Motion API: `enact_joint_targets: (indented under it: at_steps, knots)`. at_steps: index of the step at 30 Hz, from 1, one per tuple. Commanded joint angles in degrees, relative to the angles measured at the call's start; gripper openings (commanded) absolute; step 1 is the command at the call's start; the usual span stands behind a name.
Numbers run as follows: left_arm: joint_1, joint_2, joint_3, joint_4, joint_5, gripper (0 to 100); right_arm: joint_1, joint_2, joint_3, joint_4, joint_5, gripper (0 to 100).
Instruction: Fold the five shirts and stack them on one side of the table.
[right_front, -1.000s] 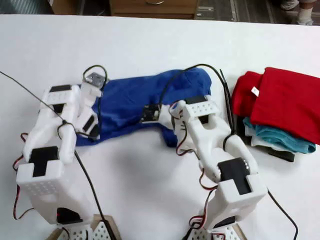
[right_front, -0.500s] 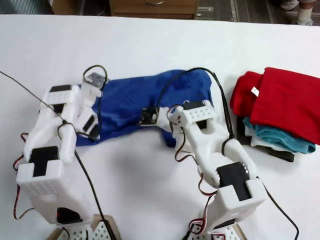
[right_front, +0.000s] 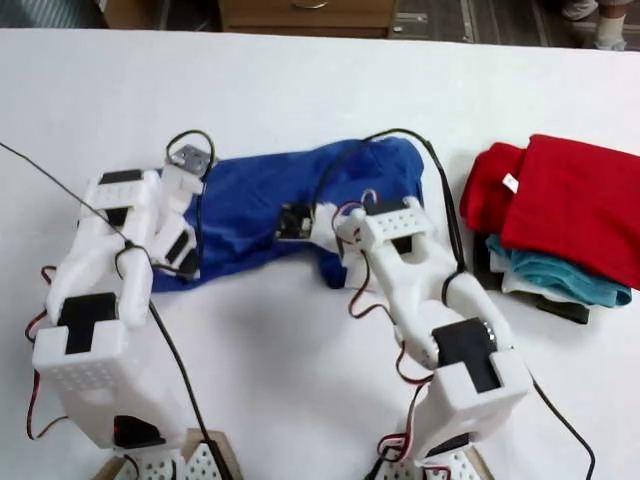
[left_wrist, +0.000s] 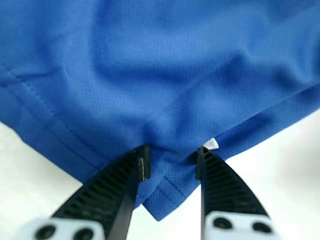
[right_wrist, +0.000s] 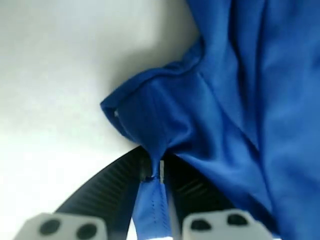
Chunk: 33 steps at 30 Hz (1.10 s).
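Blue shirt lies crumpled nr centre of white table, stretched roughly 9-to-3 o'clock w/ a flap hanging toward 6.

L gripper sits at shirt's 8 o'clock end. Jaws are partly closed w/ a bunch of hem squeezed betw. the black tips. Creases in the cloth run in toward the pinch, and a hem corner pokes out past the tips toward the wrist. A small white tag shows just beside one tip.

R gripper is at shirt's 5 o'clock flap. Jaws are closed tight on a narrow fold of blue fabric, and the cloth fans out from the pinch. A strip of hem trails back betw. the fingers.

At table's 3 o'clock is a stack of folded shirts, apart from the blue one: red shirt on top, teal shirt under it, then white and dark layers peeking out at stack's 6 o'clock edge.
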Motion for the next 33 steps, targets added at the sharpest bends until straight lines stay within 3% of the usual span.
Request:
enact_joint_targets:
  at_steps: [1, 9, 16, 33]
  knots:
    - [0.53, 0.7, -0.57, -2.55, 0.44, 17, 1.19, -0.92, -7.47, 6.46, -0.09, 2.0]
    - [0.53, 0.7, -0.57, -2.55, 0.44, 17, 5.23, -0.31, -27.52, 20.18, 6.51, 2.1]
    - [0.53, 0.7, -0.57, -2.55, 0.44, 17, 5.05, 4.88, -36.57, 20.09, 8.09, 2.1]
    - [0.53, 0.7, -0.57, -2.55, 0.44, 17, 3.38, 33.36, -80.0, 25.1, 8.09, 2.0]
